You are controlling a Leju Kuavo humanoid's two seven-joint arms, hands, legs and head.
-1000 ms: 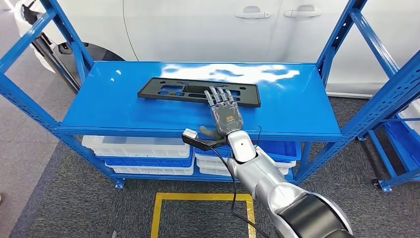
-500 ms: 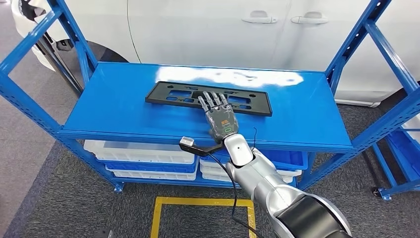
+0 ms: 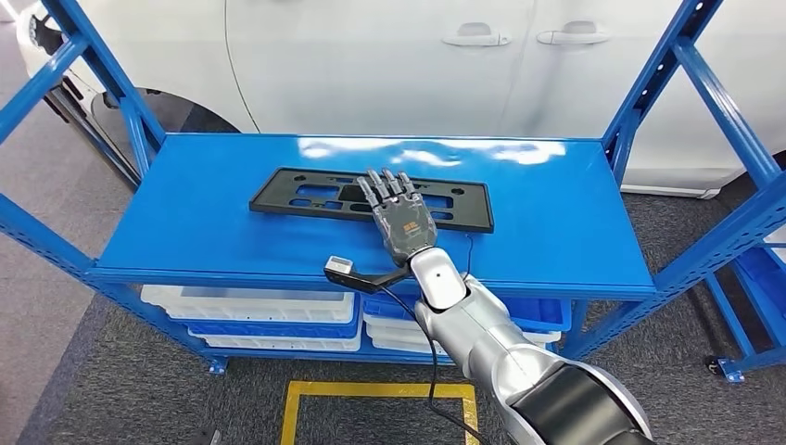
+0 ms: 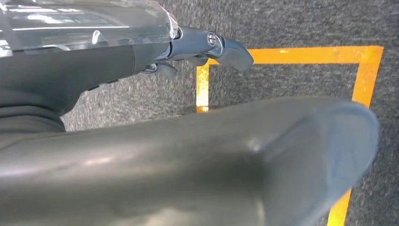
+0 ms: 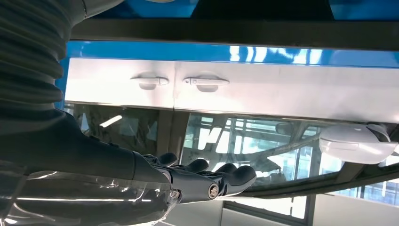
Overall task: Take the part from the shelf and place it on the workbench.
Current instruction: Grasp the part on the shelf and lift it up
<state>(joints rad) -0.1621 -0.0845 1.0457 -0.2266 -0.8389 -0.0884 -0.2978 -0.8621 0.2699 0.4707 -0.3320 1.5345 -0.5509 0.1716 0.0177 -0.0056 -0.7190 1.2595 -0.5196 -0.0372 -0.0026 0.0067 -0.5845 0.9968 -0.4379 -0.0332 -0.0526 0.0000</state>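
Note:
The part (image 3: 306,193) is a long flat black plate with cut-outs, lying across the back middle of the blue shelf top (image 3: 556,222). My right hand (image 3: 399,215) lies flat over the plate's right half, palm down, fingers straight and slightly apart, tips near its far edge. It grips nothing; whether the fingers touch the plate I cannot tell. In the right wrist view the same hand (image 5: 207,181) shows straight fingers. My left hand (image 4: 188,47) hangs over the floor with its fingers extended and nothing in it.
A white car (image 3: 371,65) stands close behind the shelf. Blue uprights (image 3: 649,83) frame both ends of the rack. White and blue bins (image 3: 250,306) fill the level below. Yellow floor tape (image 3: 371,389) marks a square on the grey carpet in front.
The camera has shifted a little. My right hand has reached farther across the plate, its fingertips now near the far edge. The plate has not moved on the shelf.

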